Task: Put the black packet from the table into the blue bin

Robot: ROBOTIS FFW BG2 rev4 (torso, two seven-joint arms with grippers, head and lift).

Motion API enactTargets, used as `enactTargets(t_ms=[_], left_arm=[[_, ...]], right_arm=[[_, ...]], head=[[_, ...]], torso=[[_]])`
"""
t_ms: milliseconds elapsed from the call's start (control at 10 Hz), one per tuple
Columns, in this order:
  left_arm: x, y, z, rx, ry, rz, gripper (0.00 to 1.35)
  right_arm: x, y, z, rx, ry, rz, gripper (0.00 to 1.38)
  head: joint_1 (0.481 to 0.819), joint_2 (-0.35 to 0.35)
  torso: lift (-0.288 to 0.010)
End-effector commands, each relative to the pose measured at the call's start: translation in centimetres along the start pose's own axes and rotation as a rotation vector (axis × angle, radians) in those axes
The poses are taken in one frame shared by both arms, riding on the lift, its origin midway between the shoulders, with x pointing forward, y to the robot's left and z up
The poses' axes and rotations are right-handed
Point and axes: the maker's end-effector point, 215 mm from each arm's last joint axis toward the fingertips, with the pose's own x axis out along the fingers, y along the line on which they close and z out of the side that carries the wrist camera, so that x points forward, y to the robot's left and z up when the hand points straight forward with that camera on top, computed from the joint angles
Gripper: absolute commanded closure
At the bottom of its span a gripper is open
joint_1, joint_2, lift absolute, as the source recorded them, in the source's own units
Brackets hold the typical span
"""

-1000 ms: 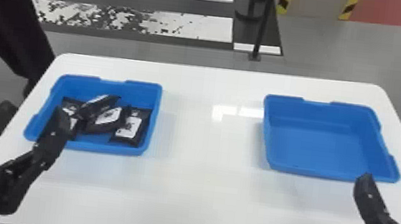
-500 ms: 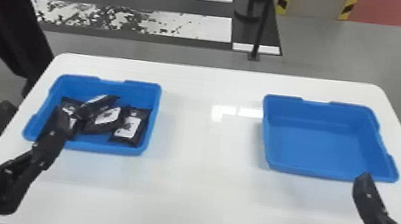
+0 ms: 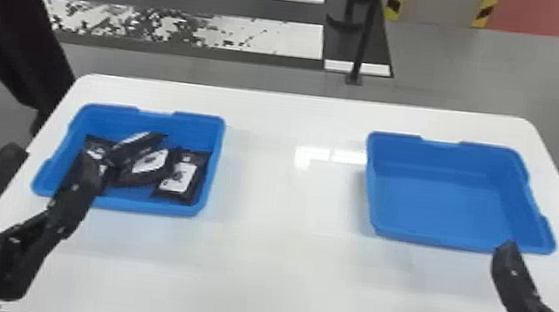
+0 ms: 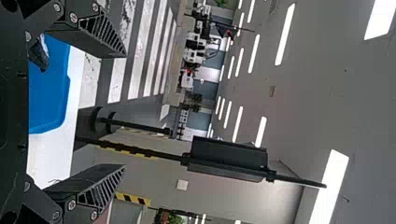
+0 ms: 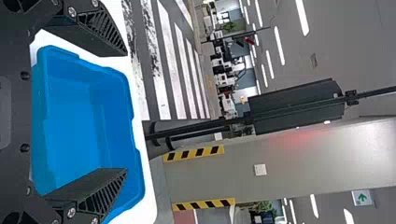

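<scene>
Black packets (image 3: 180,177), and they're together in the left blue bin (image 3: 211,170)! White labels face up, one packet lies flat on the right side, another rests tilted across its neighbours, and more are bunched at the left. Which one is the task's packet, I can't tell.

Out at the near left corner of that bin, here's the left gripper (image 3: 54,160), fingers wide apart, one of them overlapping the bin in the head view; whether they touch, I can't tell. Across the white table (image 3: 280,269), well apart, sits the right blue bin (image 3: 434,201), its bare floor in plain sight. And at its near right corner, the right gripper (image 3: 545,253), fingers spread open too! Beyond the table, a black pole (image 3: 368,32) stands by white floor stripes (image 3: 277,37).
</scene>
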Motion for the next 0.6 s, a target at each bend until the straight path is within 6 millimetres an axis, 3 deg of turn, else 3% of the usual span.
enactTargets(t_ms=[0, 500], left_arm=[[0.11, -0.48, -0.27, -0.011, 0.006, -0.012, 0.20], [0.16, -0.49, -0.11, -0.014, -0.002, -0.012, 0.20]], right_arm=[[0.00, 0.02, -0.01, 0.001, 0.000, 0.000, 0.13], [-0.01, -0.02, 0.14, -0.001, -0.005, -0.001, 0.13]], head=[[0.695, 0.030], [0.695, 0.019]], torso=[[-0.110], [-0.110]])
